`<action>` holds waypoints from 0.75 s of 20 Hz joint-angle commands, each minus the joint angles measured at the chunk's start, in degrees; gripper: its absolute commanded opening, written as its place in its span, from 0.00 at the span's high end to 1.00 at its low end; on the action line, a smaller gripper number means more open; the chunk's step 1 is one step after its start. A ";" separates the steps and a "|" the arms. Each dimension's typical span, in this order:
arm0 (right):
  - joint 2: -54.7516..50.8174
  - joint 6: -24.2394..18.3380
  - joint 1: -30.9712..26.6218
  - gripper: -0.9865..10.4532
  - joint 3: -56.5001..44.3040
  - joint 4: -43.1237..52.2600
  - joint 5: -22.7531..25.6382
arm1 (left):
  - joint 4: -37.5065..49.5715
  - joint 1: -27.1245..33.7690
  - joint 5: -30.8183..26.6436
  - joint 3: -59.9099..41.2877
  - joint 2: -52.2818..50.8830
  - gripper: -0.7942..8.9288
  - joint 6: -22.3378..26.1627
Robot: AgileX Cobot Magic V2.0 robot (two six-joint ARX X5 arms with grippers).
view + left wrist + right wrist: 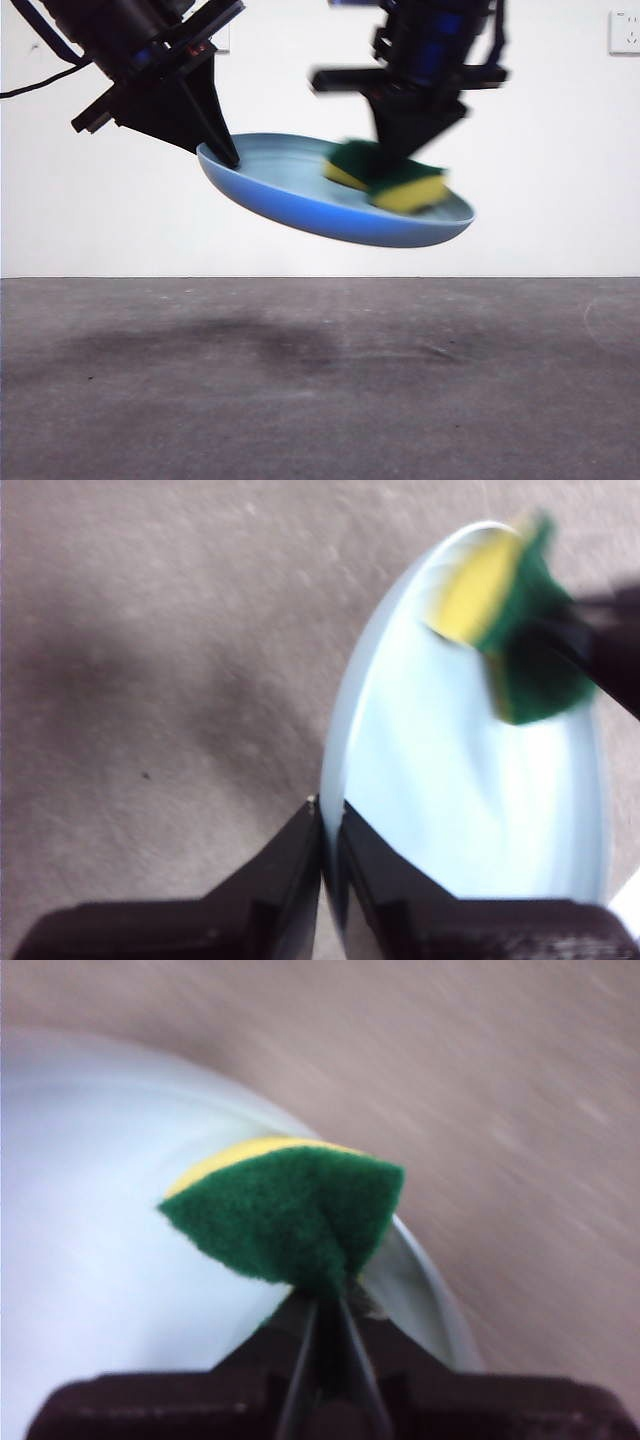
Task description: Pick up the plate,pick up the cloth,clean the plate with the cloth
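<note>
Both task items are off the tabletop (320, 400) now: I have the plate (300, 195) held up in the air, tilted, and the sponge that stands in for the cloth (395, 180) pressed down into its hollow near the far rim. I judge this to be the last step, the cleaning itself; the picking up of both things looks done. My left pincer (325, 825) is pressed together on the plate's rim, one jaw on the underside and one on the inner face, as its wrist view shows. My right pincer (325, 1305) comes down from above and pinches the sponge by its dark green scouring layer, jaws nearly closed on the squeezed foam, with the yellow side turned to the plate. The sponge is blurred in the front and left wrist views, so I take it that it is sweeping. Next I need to lift the sponge away and lower the plate to the table, moving gently enough that the rim grip does not slip or twist.
</note>
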 commanded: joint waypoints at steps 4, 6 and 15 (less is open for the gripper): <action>-1.18 2.99 -0.04 0.93 -0.61 6.58 -15.17 | -1.31 -2.19 -7.67 -0.13 -0.26 0.93 7.17; -3.98 2.97 -0.04 0.93 -0.61 4.59 -15.06 | -1.40 -1.46 -13.73 -0.15 0.57 0.93 10.12; -18.14 1.86 -0.04 0.93 -0.61 -14.93 -2.89 | 2.97 7.26 -16.81 -0.15 20.20 0.92 12.79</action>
